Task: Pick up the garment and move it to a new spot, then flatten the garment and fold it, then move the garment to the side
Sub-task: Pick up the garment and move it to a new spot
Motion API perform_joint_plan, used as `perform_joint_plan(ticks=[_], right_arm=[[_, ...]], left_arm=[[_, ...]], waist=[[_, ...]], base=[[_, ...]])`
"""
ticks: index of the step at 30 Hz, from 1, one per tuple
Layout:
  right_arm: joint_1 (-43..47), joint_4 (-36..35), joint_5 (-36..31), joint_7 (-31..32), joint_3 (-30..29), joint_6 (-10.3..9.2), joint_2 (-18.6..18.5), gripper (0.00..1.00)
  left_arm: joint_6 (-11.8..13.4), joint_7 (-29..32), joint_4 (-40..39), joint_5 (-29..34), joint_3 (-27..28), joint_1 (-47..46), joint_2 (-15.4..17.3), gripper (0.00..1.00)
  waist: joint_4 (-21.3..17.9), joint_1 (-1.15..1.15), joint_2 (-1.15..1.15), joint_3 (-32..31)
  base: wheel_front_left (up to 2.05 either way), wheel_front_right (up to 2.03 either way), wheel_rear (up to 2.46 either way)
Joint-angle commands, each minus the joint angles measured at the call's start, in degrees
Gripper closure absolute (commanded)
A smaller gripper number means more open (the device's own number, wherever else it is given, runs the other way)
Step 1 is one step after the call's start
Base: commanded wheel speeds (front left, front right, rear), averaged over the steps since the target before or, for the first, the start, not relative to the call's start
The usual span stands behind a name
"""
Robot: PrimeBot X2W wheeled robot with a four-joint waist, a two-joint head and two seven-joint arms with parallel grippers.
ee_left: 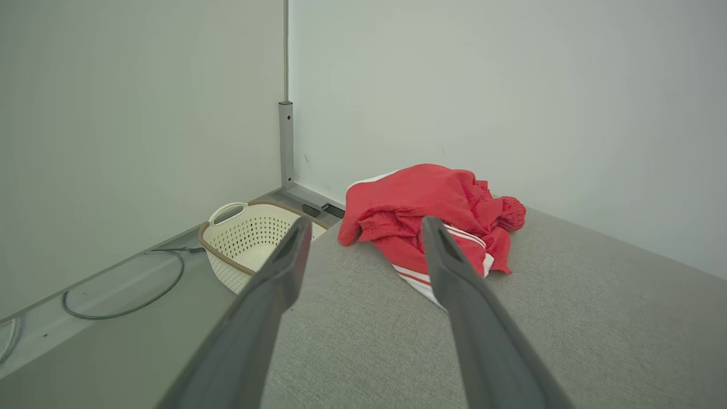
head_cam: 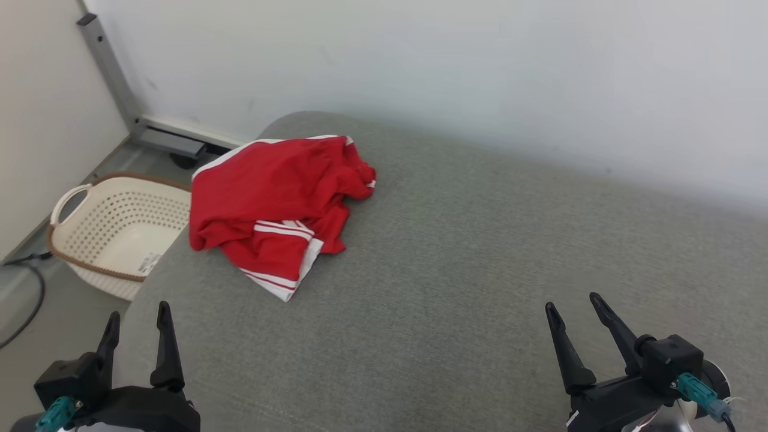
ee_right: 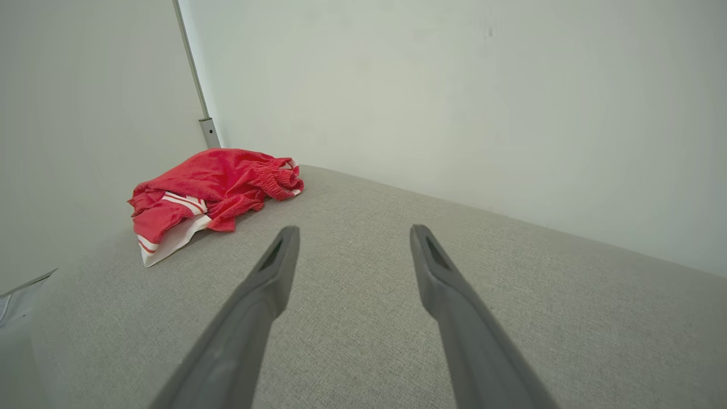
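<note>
Left gripper (head_cam: 138, 311), right gripper (head_cam: 571, 300): both spread wide, empty. Garment (head_cam: 270, 192) lies crumpled on the grey cushion (head_cam: 456, 252), ahead on the corner beside the basket (head_cam: 90, 267). The left gripper is on the basket side, probably nearer. Long axis unclear.

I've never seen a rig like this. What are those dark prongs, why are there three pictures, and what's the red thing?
This is a wheeled robot with two arms. One picture comes from a camera on its head, looking down. The other two come from cameras on its left and right wrists, looking along each gripper's two dark fingers, your prongs. The left gripper and right gripper are both open and hold nothing. On the grey padded surface lies a crumpled red garment with white stripes, toward the far left. A cream basket stands on the floor beside the surface.
</note>
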Motion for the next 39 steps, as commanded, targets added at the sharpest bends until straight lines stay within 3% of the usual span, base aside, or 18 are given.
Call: perform_joint_plan(ticks=[1,17,23,29,39], right_arm=[[-0.3,0.03,-0.32,-0.29,-0.16,0.0,-0.11,0.0],[-0.6,-0.19,-0.44,0.04,-0.01,0.0,-0.11,0.0],[-0.69,-0.63,-0.52,0.46,0.12,0.0,-0.11,0.0],[-1.82,-1.59,-1.51,1.39,1.15,0.0,-0.13,0.0],[-6.29,-3.81,-3.19,2.97,3.16,0.0,-1.76,0.0]], left_arm=[[0.32,-0.43,0.08,-0.28,0.22,0.27,0.51,0.0],[0.74,1.03,-0.21,-1.73,-0.27,-0.94,0.31,0.0],[-1.3,3.15,-2.31,-2.17,-0.63,-5.54,1.78,0.0],[-4.45,9.65,-3.08,-4.85,-0.49,-16.03,3.85,0.0],[-10.49,24.99,13.85,-13.61,1.36,-36.59,7.11,0.0]], waist=[[2.5,0.0,0.0,0.71],[3.19,0.0,0.0,1.17],[2.57,0.0,0.0,1.9],[-0.59,0.0,0.0,4.25],[-10.22,0.0,0.0,11.51]], base=[[0.0,0.0,0.0],[0.0,0.0,0.0],[0.0,0.0,0.0],[0.0,0.0,0.0],[0.0,0.0,0.0]])
